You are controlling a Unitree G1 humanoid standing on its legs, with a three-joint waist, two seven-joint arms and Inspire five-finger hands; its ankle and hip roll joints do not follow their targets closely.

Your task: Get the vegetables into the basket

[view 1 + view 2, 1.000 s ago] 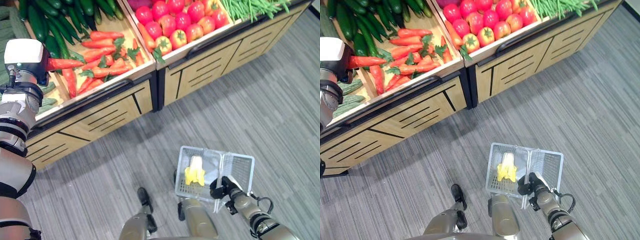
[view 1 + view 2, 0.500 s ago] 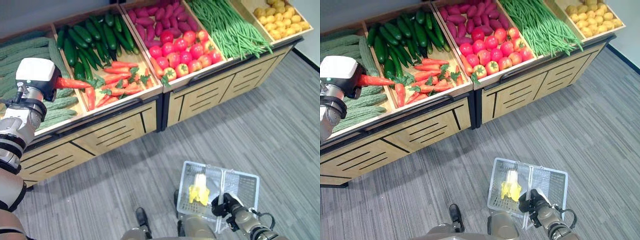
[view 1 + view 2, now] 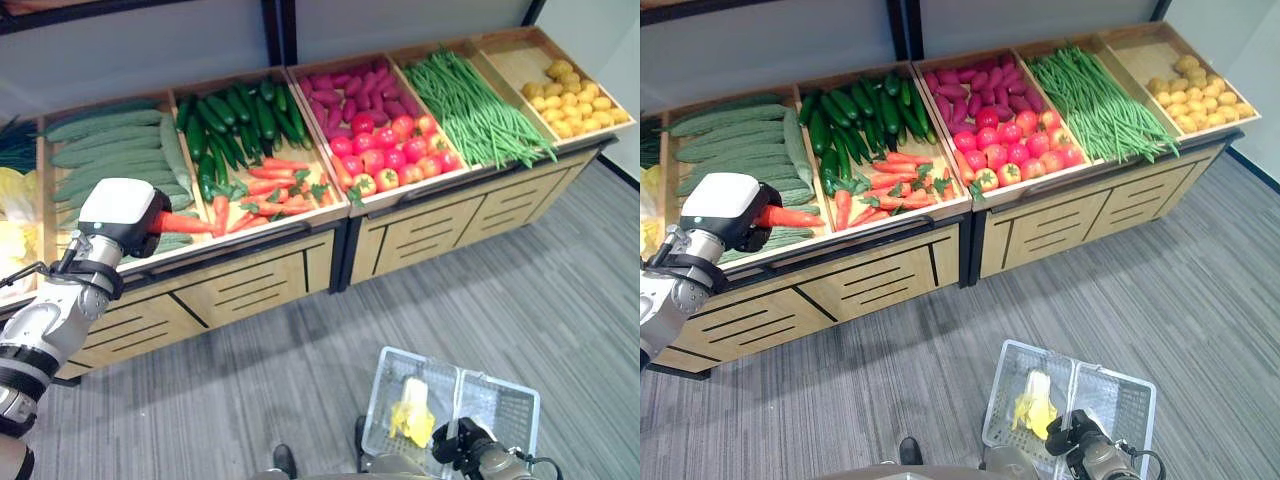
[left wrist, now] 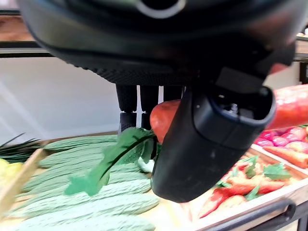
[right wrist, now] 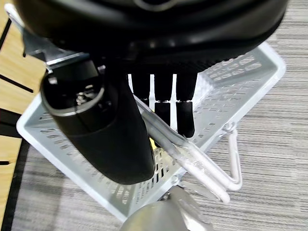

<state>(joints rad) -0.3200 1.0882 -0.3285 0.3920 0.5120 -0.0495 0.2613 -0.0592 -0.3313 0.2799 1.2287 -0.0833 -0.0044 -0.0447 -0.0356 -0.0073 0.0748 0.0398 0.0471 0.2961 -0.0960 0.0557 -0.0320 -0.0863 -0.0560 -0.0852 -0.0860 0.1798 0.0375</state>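
Silver-grey arms, dark hands

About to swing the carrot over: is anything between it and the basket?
Nothing visible blocks it. The left hand holds the carrot above the stand's front edge; the basket hangs from the right hand over bare floor. A yellow vegetable already lies in the basket.

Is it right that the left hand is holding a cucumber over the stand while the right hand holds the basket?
Not quite: the left hand holds a carrot, not a cucumber, as the left eye view shows. The right hand does hold the basket by its handle.
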